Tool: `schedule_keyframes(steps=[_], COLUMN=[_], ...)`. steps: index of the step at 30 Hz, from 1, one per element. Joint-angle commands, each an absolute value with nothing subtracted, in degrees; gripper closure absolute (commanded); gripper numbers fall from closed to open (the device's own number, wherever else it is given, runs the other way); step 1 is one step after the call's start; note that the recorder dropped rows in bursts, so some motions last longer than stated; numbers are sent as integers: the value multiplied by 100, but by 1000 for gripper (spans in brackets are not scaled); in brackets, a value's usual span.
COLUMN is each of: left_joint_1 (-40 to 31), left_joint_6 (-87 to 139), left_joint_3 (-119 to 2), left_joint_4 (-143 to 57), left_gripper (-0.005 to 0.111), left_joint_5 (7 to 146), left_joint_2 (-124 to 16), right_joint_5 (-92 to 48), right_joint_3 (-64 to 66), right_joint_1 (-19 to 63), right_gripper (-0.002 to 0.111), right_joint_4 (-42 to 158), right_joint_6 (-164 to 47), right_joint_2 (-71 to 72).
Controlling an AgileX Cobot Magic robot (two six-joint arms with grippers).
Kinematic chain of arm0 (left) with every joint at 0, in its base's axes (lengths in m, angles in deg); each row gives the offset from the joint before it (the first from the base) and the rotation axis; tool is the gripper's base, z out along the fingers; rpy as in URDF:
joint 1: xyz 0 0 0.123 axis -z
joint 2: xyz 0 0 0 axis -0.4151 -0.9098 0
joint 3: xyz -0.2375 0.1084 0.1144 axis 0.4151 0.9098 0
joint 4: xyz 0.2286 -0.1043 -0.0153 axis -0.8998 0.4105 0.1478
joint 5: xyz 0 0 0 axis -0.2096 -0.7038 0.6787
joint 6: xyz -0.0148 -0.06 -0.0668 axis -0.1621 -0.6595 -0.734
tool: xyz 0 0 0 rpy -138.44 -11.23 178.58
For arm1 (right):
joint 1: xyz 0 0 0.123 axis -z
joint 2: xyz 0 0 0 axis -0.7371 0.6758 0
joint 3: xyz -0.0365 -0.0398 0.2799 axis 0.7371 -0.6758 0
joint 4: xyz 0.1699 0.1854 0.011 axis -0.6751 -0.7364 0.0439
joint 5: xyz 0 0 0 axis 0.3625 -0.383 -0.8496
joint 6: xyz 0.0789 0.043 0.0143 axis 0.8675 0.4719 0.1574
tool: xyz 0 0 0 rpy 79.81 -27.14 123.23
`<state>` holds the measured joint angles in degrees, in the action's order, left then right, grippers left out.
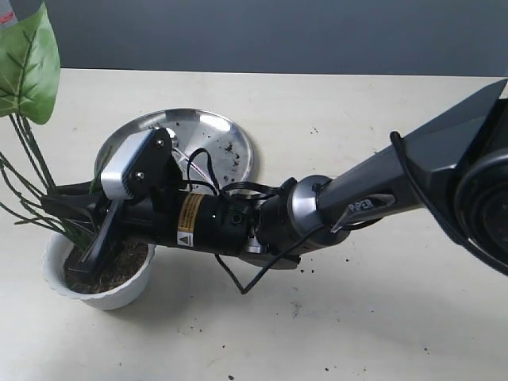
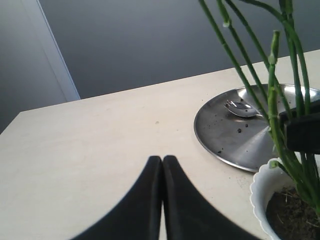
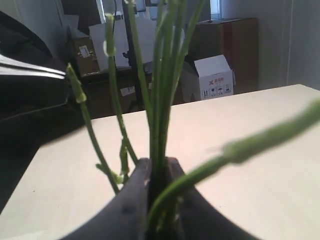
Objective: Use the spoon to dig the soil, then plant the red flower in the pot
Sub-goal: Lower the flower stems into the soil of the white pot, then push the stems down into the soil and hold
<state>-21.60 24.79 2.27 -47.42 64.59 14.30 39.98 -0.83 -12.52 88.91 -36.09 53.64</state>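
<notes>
- Pot (image 1: pixel 55 266): small, white, scalloped rim, upright on the table (image 1: pixel 357 333). Taken as the landmark.
- Soil (image 1: pixel 125 266): dark and crumbly, fills the pot to just under the rim.
- Specks (image 1: pixel 232 148) of the same stuff lie on the steel plate beside the pot. A few more are scattered on the table, well apart from the pot.
- Red flower (image 1: pixel 30 63): mostly green parts show. The broad leaf stands high above the pot; the petals are mostly out of frame.
- Stems (image 3: pixel 161 100): a thin bunch runs down into the pot's mouth. Cannot tell whether the ends are bedded in the soil.
- Right gripper (image 3: pixel 157 165): directly over the pot, jaws nearly together and pinched on the stem bunch. A few loose stems splay out to either side of the jaws.
- Right arm (image 1: pixel 373 194): stretched low across the table toward the pot, passing in front of the plate.
- Left gripper (image 2: pixel 161 160): near the pot but clear of it. Jaws pressed flat against each other, nothing between them.
- Steel plate (image 2: pixel 220 130): wide and flat, just beside the pot. Cannot tell whether the rims touch.
- Spoon (image 2: pixel 243 108): lies in the plate on the part far from the pot, pronged bowl showing. The handle is hidden behind stems.
</notes>
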Motion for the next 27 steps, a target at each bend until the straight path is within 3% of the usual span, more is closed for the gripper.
schedule_keyframes(steps=[1,14,27], left_joint_1=[-2152,-2152,-2152], left_joint_6=[2451,2451,2451], left_joint_3=[238,238,238], left_joint_4=[-4738,-4738,-4738], left_gripper=[106,106,106], left_joint_5=[6496,6496,6496], left_joint_2=[1453,1453,1453], right_joint_5=[3987,4664,4782], right_joint_3=[-47,-97,-979], right_joint_1=[-1254,-1254,-1254], right_gripper=[109,109,109], right_joint_4=[8499,8514,8024], right_joint_6=[-3784,-3317,-3407], right_joint_2=[5362,5762,5496])
